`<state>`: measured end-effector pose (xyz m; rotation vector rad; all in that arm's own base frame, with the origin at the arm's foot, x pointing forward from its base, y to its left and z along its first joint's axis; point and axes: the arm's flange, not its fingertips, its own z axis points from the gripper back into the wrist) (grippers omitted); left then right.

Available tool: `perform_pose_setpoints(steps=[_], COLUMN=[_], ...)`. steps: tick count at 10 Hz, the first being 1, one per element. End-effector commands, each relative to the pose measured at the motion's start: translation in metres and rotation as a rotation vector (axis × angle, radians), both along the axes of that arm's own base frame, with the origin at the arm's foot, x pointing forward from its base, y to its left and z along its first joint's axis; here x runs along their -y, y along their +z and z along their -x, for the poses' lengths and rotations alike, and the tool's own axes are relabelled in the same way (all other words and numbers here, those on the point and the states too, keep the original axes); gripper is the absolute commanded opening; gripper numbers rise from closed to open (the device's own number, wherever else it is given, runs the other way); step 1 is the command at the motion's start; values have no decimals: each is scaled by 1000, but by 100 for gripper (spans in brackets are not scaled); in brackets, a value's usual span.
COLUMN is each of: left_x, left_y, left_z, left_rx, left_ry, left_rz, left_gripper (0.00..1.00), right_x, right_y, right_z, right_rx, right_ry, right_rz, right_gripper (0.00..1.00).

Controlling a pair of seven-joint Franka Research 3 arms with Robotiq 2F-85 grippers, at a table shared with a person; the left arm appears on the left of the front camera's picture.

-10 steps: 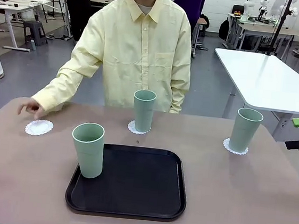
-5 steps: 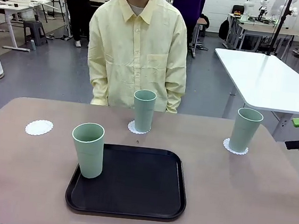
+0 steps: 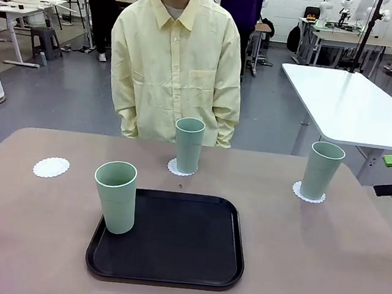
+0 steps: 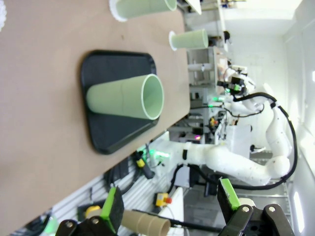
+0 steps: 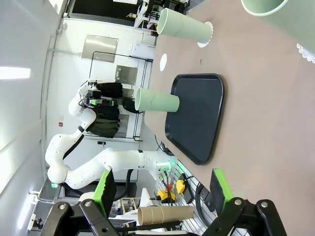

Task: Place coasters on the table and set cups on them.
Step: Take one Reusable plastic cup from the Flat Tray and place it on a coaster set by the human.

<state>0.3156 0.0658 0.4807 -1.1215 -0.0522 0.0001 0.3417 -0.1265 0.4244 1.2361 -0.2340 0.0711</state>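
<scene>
Three pale green cups stand on the beige table [image 3: 25, 234]. One cup [image 3: 115, 196] sits on the left edge of the black tray [image 3: 178, 247]. Another cup [image 3: 188, 145] stands on a white coaster [image 3: 173, 166] at the back middle, and a cup [image 3: 321, 170] stands on a coaster [image 3: 300, 194] at the right. A bare coaster [image 3: 51, 167] lies at the left. My left gripper [image 4: 171, 204] and right gripper [image 5: 161, 191] are both open with nothing between the fingers, far off the table's left and right ends. The tray cup [image 4: 125, 96] [image 5: 157, 102] lies well beyond both.
A person in a pale yellow shirt [image 3: 176, 68] stands at the far side, arms down. A white table [image 3: 355, 100] stands behind on the right. In each wrist view the other white arm [image 4: 246, 157] [image 5: 98, 162] shows beyond the table.
The person's hand has drawn back from the left coaster, and the person now stands upright with arms down. The cups, the tray and both grippers have not moved.
</scene>
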Motion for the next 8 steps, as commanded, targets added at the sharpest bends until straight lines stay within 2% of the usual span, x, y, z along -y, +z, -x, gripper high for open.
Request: perform_pose_setpoints(steps=[1,2,3,4,5,7,8], left_x=[0,-3,-1,3,14,52,73], left_y=[0,2,5,13,12,2,-3], left_z=[0,-25,-41,-55,-68,-81,-83], left_rx=[0,63,78,140,269,478,586], left_ry=[0,-12,-73,-174,-291,-373,-374], left_rz=[0,-29,-127,-225,-363,-571,-643], left_gripper=[100,100,100,100,100,100,100], right_x=[0,0,0,0,0,0,0], right_y=[2,2,2,2,2,2,2], right_z=[3,3,3,3,3,3,3], right_rx=[12,12,12,12,12,12,12], right_ry=[0,0,0,0,0,0,0], right_rz=[-15,-15,-15,-15,-15,-15,-15], right_gripper=[100,100,100,100,100,100,100])
